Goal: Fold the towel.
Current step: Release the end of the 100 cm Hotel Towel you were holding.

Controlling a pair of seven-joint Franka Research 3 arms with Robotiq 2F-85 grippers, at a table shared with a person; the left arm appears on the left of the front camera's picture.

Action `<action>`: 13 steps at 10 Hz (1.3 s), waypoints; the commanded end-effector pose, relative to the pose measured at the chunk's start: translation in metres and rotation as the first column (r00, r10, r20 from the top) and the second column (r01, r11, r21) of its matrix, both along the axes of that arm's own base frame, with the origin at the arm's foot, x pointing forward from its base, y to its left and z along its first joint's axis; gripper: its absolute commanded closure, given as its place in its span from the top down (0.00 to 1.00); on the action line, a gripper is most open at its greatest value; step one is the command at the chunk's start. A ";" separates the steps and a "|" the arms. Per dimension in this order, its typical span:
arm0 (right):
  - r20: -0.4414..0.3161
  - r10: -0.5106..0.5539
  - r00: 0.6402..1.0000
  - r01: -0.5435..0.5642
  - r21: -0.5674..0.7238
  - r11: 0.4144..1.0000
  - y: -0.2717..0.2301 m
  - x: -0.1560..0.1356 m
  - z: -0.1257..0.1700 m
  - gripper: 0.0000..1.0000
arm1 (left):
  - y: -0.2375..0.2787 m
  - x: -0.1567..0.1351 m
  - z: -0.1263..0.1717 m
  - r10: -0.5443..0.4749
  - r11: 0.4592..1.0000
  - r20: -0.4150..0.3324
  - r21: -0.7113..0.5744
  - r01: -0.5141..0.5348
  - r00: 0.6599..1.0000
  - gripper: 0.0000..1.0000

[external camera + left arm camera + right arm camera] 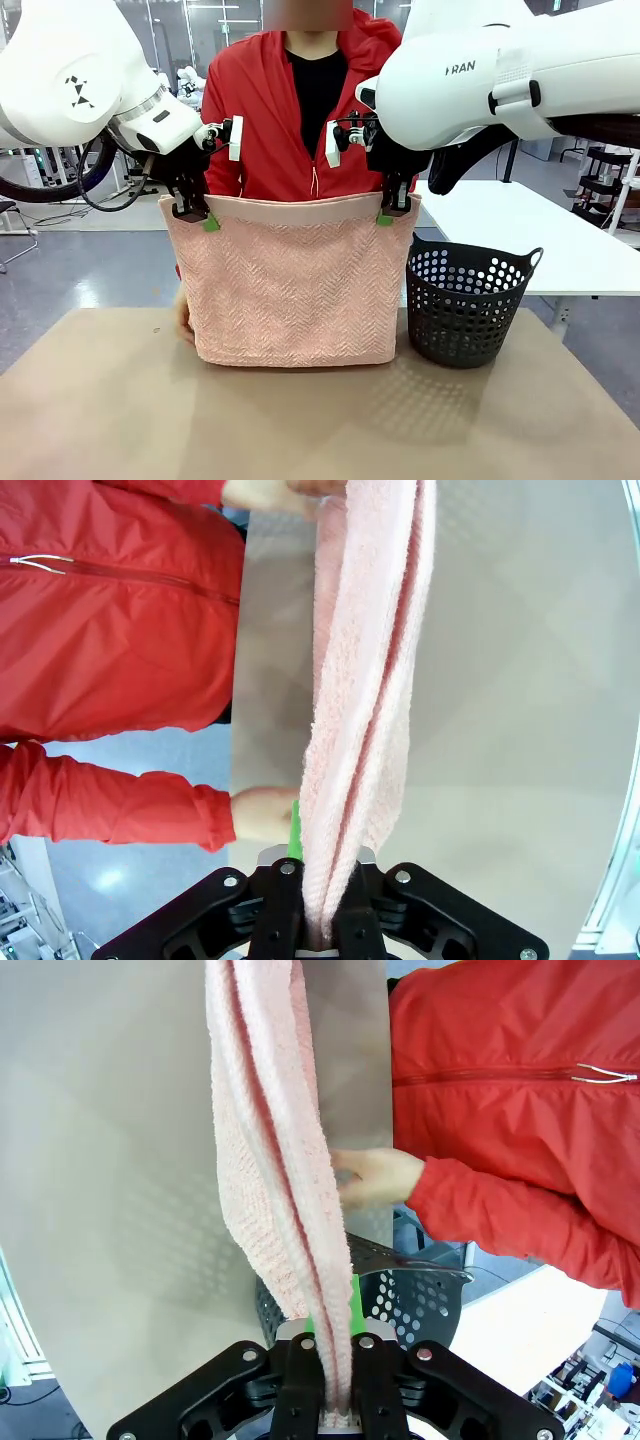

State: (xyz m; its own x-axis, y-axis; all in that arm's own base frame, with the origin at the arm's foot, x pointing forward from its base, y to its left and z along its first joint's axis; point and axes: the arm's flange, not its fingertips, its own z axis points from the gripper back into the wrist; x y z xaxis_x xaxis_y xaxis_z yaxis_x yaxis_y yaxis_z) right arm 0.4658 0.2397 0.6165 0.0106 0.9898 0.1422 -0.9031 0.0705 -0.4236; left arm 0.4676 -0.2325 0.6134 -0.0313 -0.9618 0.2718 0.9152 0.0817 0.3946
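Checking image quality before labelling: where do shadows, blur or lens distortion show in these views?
Front view: even light, sharp; the basket casts a dotted shadow on the table, the towel a soft one. Left wrist view: wide-angle bending of the table edge, towel fuzzy nearest the lens. Right wrist view: same bending, dotted shadow beside the towel.

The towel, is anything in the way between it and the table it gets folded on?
Nothing visible. The left gripper and right gripper pinch the towel by its top corners, and it hangs straight to the table. The basket stands beside it, not underneath.
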 end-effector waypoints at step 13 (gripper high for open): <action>0.007 0.000 1.000 0.000 -0.004 1.000 -0.003 0.000 0.002 0.00 | 0.002 0.000 0.002 -0.002 1.000 0.008 0.007 0.002 1.000 0.00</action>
State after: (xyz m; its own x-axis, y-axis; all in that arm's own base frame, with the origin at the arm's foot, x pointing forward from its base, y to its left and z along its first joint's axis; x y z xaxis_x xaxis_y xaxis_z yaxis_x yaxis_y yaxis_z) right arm 0.4657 0.2399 0.6165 0.0103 0.9898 0.1420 -0.9030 0.0701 -0.4238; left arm 0.4675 -0.2327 0.6134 -0.0316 -0.9619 0.2716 0.9152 0.0814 0.3947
